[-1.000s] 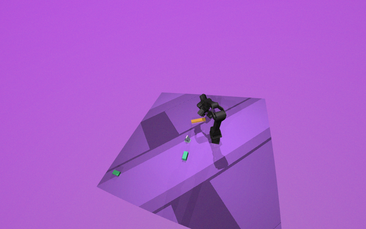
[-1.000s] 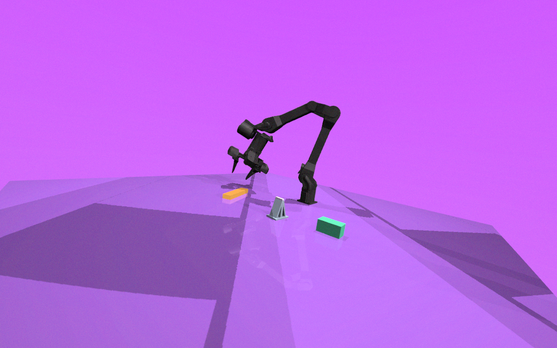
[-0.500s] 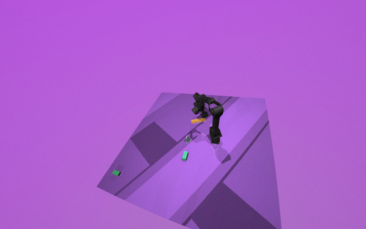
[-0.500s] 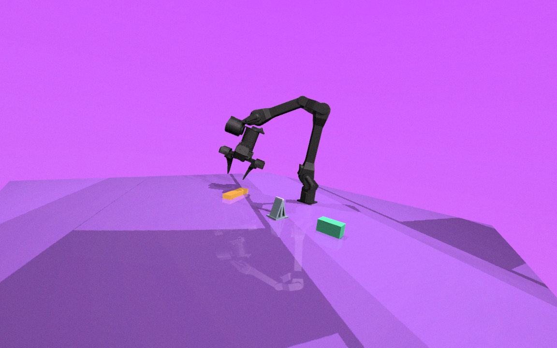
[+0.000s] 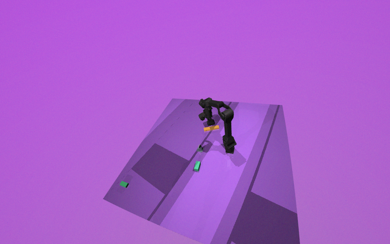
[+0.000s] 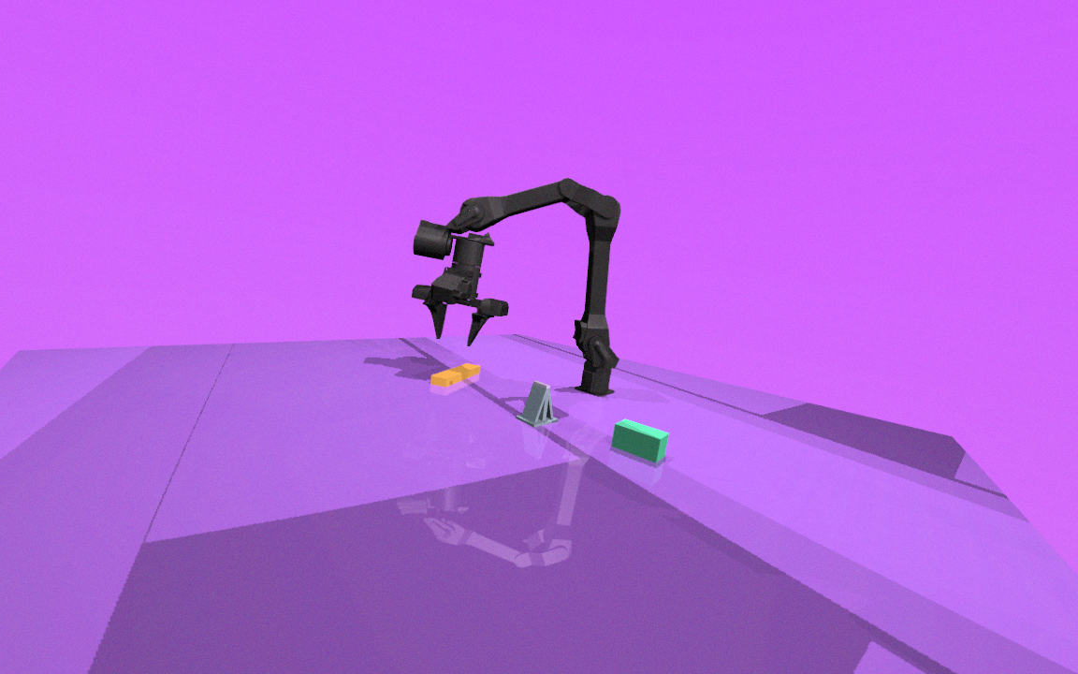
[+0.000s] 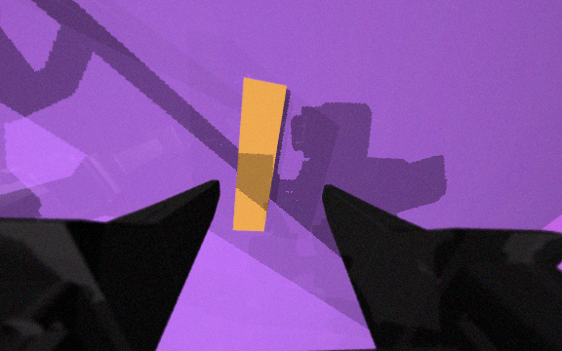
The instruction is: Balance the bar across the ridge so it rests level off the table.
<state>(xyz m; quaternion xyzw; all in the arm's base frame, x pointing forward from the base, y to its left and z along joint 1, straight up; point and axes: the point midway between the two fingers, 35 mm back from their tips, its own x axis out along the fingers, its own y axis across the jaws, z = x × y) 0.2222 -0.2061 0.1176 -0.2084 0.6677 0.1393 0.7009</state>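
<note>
Well, the orange bar (image 6: 455,375) is lying flat on the purple table (image 6: 191,435), and everything else is easiest to place from it. Directly above the bar hangs the gripper (image 6: 454,337), pointed straight down with its two dark fingers (image 6: 437,322) spread apart and nothing between them; it is clear of the bar, not touching it. From the wrist view the bar (image 7: 258,154) runs lengthwise away from the camera, its near end showing in the gap between the fingertips, with a band of shadow across its lower part. The black arm (image 6: 597,276) arches up and over from its foot, which stands on the table off to the bar's right in the exterior view. Nearer the camera than the bar, and somewhat to its right, stands the small grey ridge (image 6: 539,405), a wedge with its edge uppermost, apart from the bar. Further on in that same direction sits a green block (image 6: 640,439). The top view shows a second, darker green block (image 5: 124,183) well away from the bar, near the table's corner.
</note>
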